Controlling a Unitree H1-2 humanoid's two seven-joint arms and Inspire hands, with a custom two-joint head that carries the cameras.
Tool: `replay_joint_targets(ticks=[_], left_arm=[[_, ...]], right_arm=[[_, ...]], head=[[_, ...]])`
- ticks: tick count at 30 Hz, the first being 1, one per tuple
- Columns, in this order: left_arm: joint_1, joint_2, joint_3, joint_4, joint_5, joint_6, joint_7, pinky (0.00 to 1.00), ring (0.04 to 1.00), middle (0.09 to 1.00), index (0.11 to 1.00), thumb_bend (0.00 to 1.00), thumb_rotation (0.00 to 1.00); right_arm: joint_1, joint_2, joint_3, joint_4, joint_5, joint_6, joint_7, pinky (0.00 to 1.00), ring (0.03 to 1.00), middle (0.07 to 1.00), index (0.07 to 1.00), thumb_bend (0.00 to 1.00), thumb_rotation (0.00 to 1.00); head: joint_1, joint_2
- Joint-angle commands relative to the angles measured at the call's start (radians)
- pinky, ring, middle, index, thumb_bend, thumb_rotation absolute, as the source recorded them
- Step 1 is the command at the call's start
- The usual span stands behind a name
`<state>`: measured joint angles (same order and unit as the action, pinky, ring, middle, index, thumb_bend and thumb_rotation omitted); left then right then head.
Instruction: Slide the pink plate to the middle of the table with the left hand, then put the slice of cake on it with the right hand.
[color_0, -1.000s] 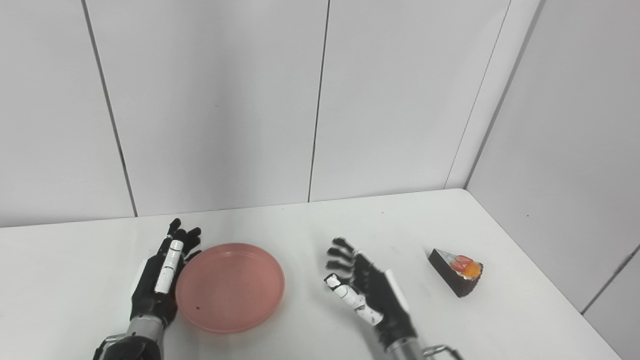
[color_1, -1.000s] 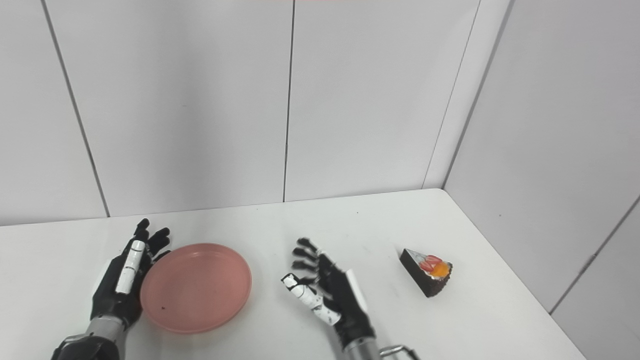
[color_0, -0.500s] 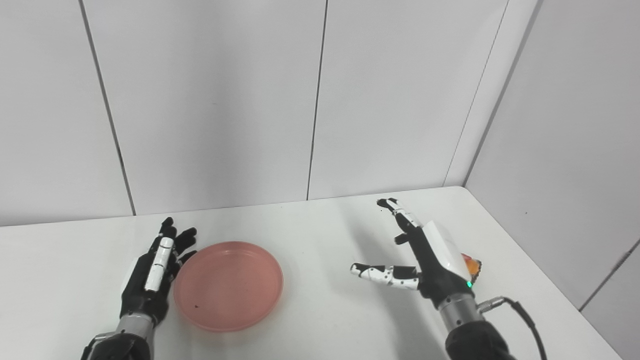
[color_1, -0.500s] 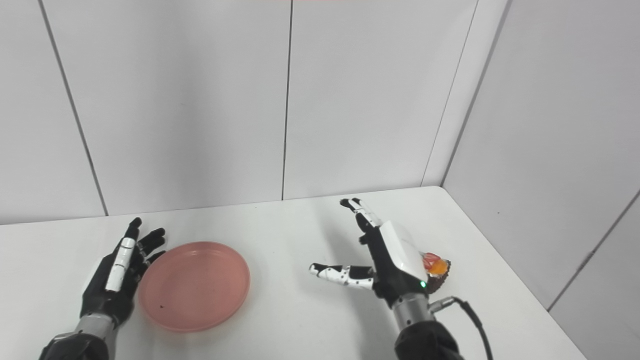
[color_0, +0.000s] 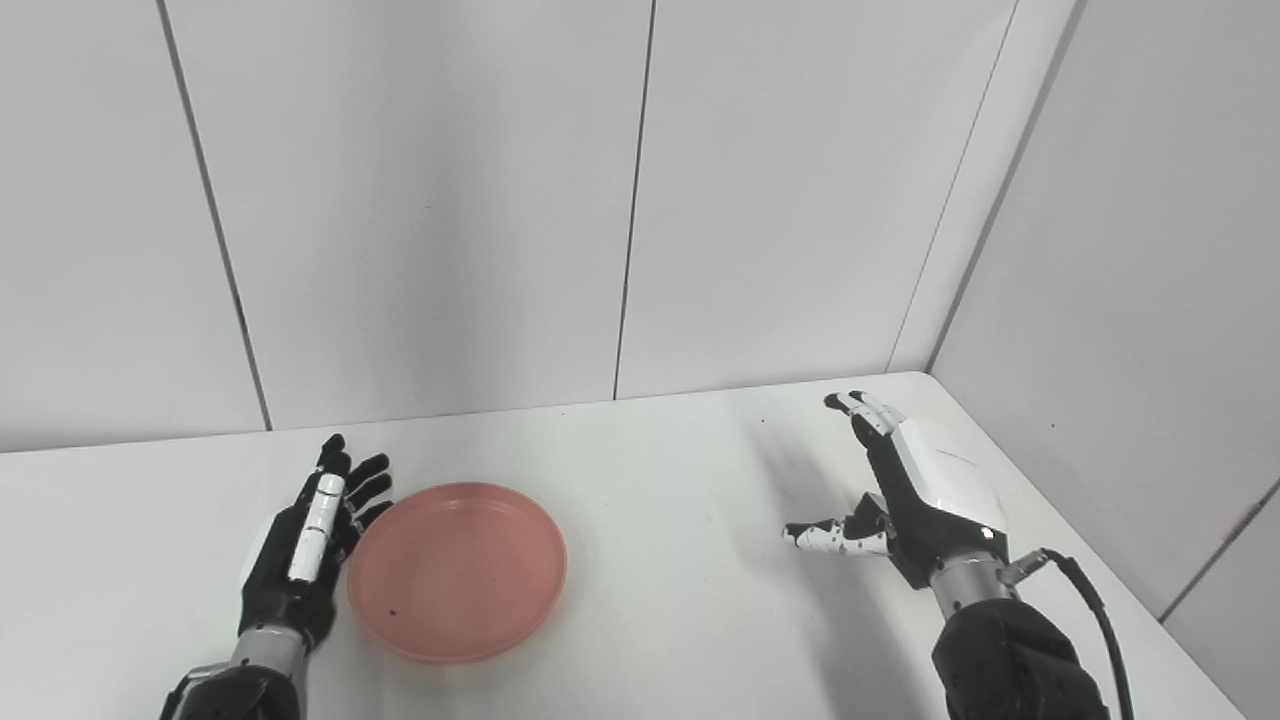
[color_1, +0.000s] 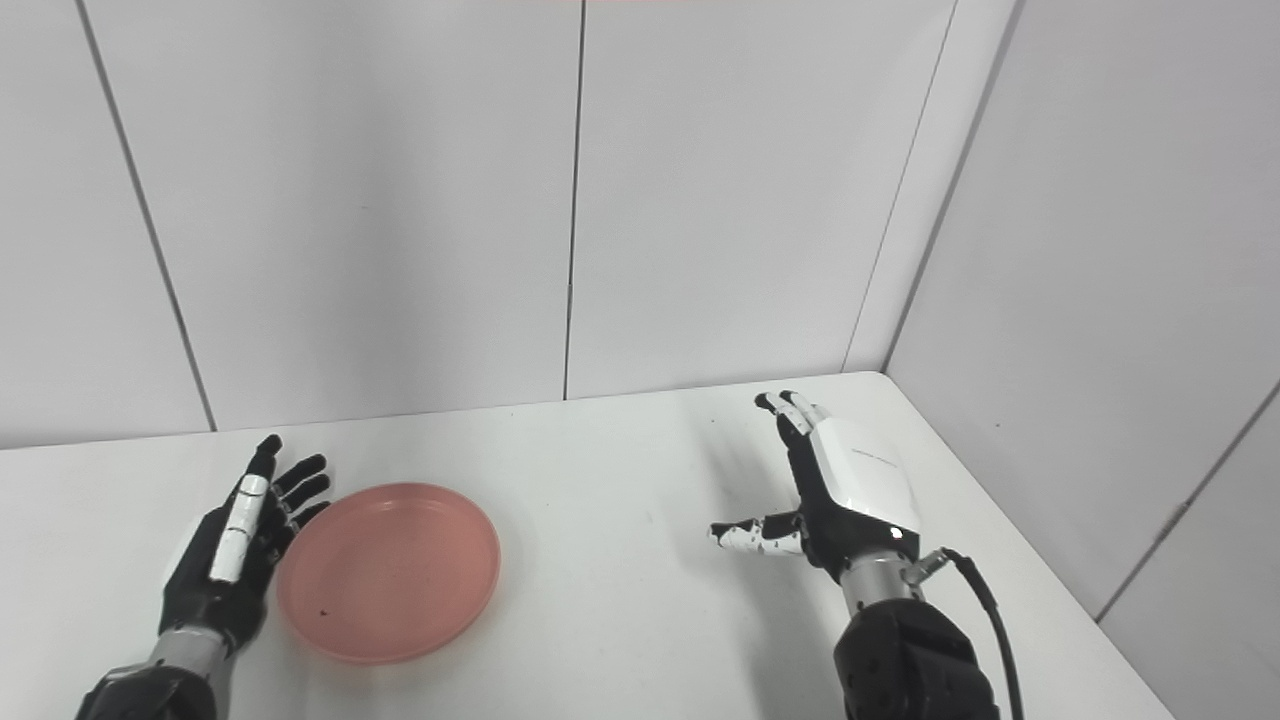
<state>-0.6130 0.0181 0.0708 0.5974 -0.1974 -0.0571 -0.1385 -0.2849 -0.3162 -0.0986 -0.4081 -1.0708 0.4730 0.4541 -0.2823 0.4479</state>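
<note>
The pink plate (color_0: 458, 568) lies flat on the white table (color_0: 640, 470), left of its middle. My left hand (color_0: 305, 545) is open, palm toward the plate, right beside its left rim. My right hand (color_0: 915, 490) is open, raised over the right part of the table with fingers spread and its white back toward me. The slice of cake is mostly hidden behind my right hand.
The table meets grey wall panels (color_0: 640, 200) at the back and on the right (color_0: 1150, 300). My right forearm and its cable (color_0: 1085, 610) reach in from the lower right corner.
My right hand has swung from the table's middle to the right and turned its back to me, covering most of the cake. My left hand and the plate have stayed where they were.
</note>
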Motion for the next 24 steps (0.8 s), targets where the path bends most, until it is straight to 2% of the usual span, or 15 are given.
replay_joint_targets(ticks=[1, 2, 6, 8, 11, 16, 19, 21, 24], left_arm=[[0.004, -0.005, -0.004, 0.022, 0.005, 0.044, 0.002, 0.8, 0.852, 0.845, 1.0, 0.79, 0.81], [0.003, -0.005, -0.004, 0.024, 0.005, 0.043, 0.002, 0.8, 0.849, 0.843, 1.0, 0.8, 0.81], [0.002, -0.005, -0.007, 0.027, 0.005, 0.044, -0.001, 0.8, 0.851, 0.847, 1.0, 0.77, 0.82], [0.001, -0.005, -0.008, 0.033, 0.005, 0.04, -0.003, 0.79, 0.835, 0.828, 1.0, 0.77, 0.82], [-0.002, -0.005, -0.011, 0.039, 0.01, 0.038, 0.001, 0.79, 0.834, 0.821, 1.0, 0.76, 0.82], [-0.005, -0.003, -0.013, 0.04, 0.011, 0.035, -0.003, 0.79, 0.841, 0.825, 1.0, 0.76, 0.83], [-0.008, -0.003, -0.015, 0.042, 0.011, 0.032, -0.006, 0.79, 0.849, 0.831, 1.0, 0.76, 0.83], [-0.009, -0.003, -0.015, 0.041, 0.011, 0.034, -0.005, 0.78, 0.849, 0.831, 1.0, 0.76, 0.83], [-0.01, -0.002, -0.015, 0.039, 0.009, 0.037, -0.006, 0.78, 0.849, 0.836, 1.0, 0.75, 0.82]], right_arm=[[-0.035, -0.009, -0.021, -0.001, -0.035, -0.003, 0.004, 0.7, 0.917, 0.923, 0.864, 1.0, 0.18], [-0.037, -0.009, -0.024, 0.005, -0.042, -0.004, 0.009, 0.7, 0.917, 0.924, 0.866, 0.99, 0.18], [-0.065, -0.07, -0.017, 0.076, -0.075, -0.006, 0.01, 0.75, 0.912, 0.912, 0.865, 1.0, 0.19], [-0.076, -0.097, -0.009, 0.097, -0.08, -0.007, 0.016, 0.85, 0.93, 0.913, 0.859, 0.99, 0.22], [-0.086, -0.123, -0.005, 0.118, -0.074, -0.006, 0.024, 0.91, 0.936, 0.913, 0.855, 0.98, 0.23], [-0.099, -0.141, -0.001, 0.184, -0.083, -0.004, 0.039, 0.9, 0.937, 0.915, 0.858, 0.98, 0.26], [-0.108, -0.152, -0.001, 0.25, -0.058, -0.005, 0.018, 0.9, 0.931, 0.9, 0.853, 1.0, 0.26], [-0.114, -0.166, 0.002, 0.3, -0.048, -0.005, 0.002, 0.88, 0.923, 0.9, 0.85, 1.0, 0.31], [-0.123, -0.185, 0.001, 0.359, -0.028, -0.005, -0.022, 0.87, 0.916, 0.901, 0.843, 1.0, 0.33]], head=[[0.001, 0.0], [0.001, 0.0], [0.011, -0.003], [0.012, -0.003], [0.012, -0.004], [0.013, -0.003], [0.013, -0.003], [0.013, -0.002], [0.011, -0.001]])
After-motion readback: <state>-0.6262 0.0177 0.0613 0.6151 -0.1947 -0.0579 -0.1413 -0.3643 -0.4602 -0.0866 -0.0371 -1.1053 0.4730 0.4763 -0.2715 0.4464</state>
